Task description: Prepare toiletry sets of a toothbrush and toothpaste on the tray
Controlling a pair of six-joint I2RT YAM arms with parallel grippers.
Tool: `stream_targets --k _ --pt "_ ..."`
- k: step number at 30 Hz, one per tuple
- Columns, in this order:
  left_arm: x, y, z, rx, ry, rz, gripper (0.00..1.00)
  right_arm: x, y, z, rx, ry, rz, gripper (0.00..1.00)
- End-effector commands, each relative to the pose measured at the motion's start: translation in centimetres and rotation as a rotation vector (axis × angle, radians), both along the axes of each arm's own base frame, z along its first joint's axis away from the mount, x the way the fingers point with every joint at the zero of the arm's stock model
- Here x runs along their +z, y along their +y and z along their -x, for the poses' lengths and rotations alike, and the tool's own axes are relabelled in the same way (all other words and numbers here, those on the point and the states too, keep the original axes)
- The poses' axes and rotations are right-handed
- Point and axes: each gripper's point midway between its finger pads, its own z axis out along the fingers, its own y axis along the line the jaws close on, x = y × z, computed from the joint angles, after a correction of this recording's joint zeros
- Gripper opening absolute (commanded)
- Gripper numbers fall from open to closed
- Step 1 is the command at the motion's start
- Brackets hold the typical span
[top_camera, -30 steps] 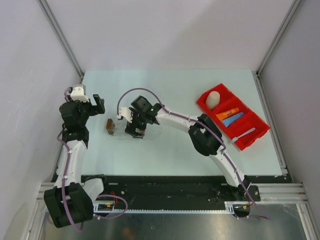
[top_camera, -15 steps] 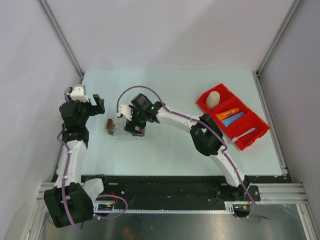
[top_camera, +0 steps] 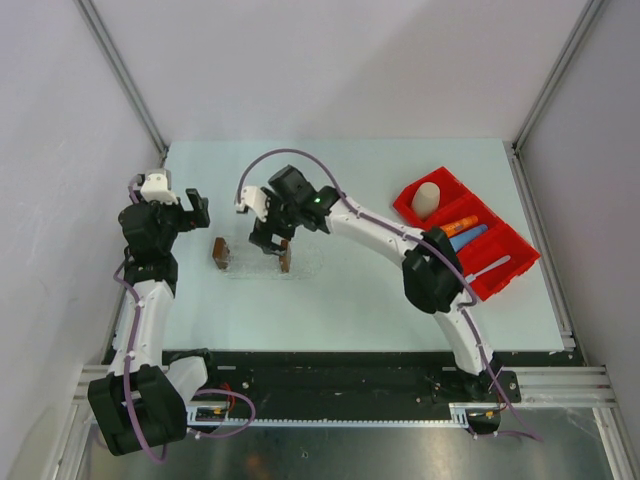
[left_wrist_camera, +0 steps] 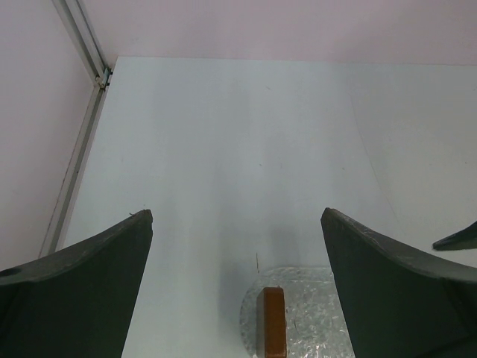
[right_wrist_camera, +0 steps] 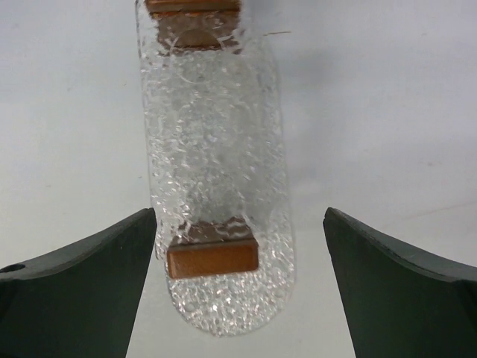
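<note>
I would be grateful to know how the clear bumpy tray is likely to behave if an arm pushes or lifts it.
The tray looks thin and see-through, so it is probably light and may slide on the smooth table when nudged. The brown block at each end may stiffen it, though the middle might flex if lifted by one end.

We see a clear, oval plastic tray [right_wrist_camera: 216, 142] with a bumpy, glinting surface that is nearly see-through. The brown blocks [right_wrist_camera: 212, 258] at its two ends look smooth and dull; we cannot tell whether they are wood or plastic. The pale table [right_wrist_camera: 373, 112] under it is smooth and matt. The right gripper [right_wrist_camera: 238, 216] has dark, matt plastic fingers [right_wrist_camera: 74, 291]. At the far right, the red divided bin [top_camera: 522, 262] is glossy plastic. The silver frame rails [top_camera: 120, 70] look like brushed metal.
</note>
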Motion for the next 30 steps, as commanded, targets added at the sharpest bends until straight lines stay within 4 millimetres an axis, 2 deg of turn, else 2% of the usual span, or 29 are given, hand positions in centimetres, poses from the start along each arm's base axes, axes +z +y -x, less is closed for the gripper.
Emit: stream_targets --k 1,4,5,6,7,8,10,11,13,15,17,18,22,25,30 --pt "1.3 0.1 0.0 -0.008 -0.035 -0.012 1.0 8.1 -2.6 -2.6 -0.097 -0.019 -0.136 1.0" --pt "1.5 0.1 0.0 -0.011 -0.04 -0.013 1.0 8.8 -5.0 -3.9 -0.155 0.025 -0.163 1.0" --pt "1.4 0.0 0.0 -0.015 -0.038 -0.012 1.0 10.2 -6.7 -5.0 -0.193 0.027 -0.196 1.0" --pt "1.4 0.0 0.0 -0.015 -0.04 -0.014 1.0 10.8 -7.6 -5.5 -0.214 0.029 -0.21 1.0" --pt "1.4 0.0 0.0 -0.016 -0.038 -0.012 1.0 10.4 -8.9 -6.0 -0.243 0.041 -0.206 1.0" --pt "1.4 -0.1 0.0 -0.021 -0.039 -0.011 1.0 11.8 -10.8 -7.4 -0.295 0.007 -0.227 1.0" --pt "1.4 -0.1 0.0 -0.022 -0.039 -0.011 1.0 12.2 -13.3 -9.0 -0.38 -0.022 -0.227 1.0" --pt "1.5 -0.1 0.0 -0.024 -0.04 -0.013 1.0 12.2 -15.9 -10.5 -0.459 -0.05 -0.209 0.99" --pt "1.3 -0.1 -0.1 -0.027 -0.036 -0.009 1.0 11.9 -18.4 -11.8 -0.535 -0.065 -0.19 1.0" --pt "1.3 -0.3 -0.1 -0.034 -0.036 -0.009 1.0 11.3 -22.3 -13.7 -0.64 -0.075 -0.161 1.0" --pt "1.3 -0.4 -0.1 -0.039 -0.036 -0.009 1.0 10.6 -24.9 -14.9 -0.714 -0.083 -0.132 1.0" --pt "1.4 -0.4 -0.1 -0.039 -0.038 -0.008 1.0 10.1 -27.0 -15.8 -0.76 -0.083 -0.118 1.0" --pt "1.3 -0.4 -0.1 -0.044 -0.035 -0.008 1.0 8.1 -31.3 -17.6 -0.854 -0.059 -0.086 1.0" --pt "1.1 -0.4 -0.2 -0.043 -0.031 -0.005 1.0 6.6 -33.8 -18.5 -0.911 -0.045 -0.062 1.0" --pt "1.0 -0.5 -0.2 -0.048 -0.028 -0.004 1.0 4.9 -36.7 -18.9 -0.98 -0.045 -0.027 1.0"
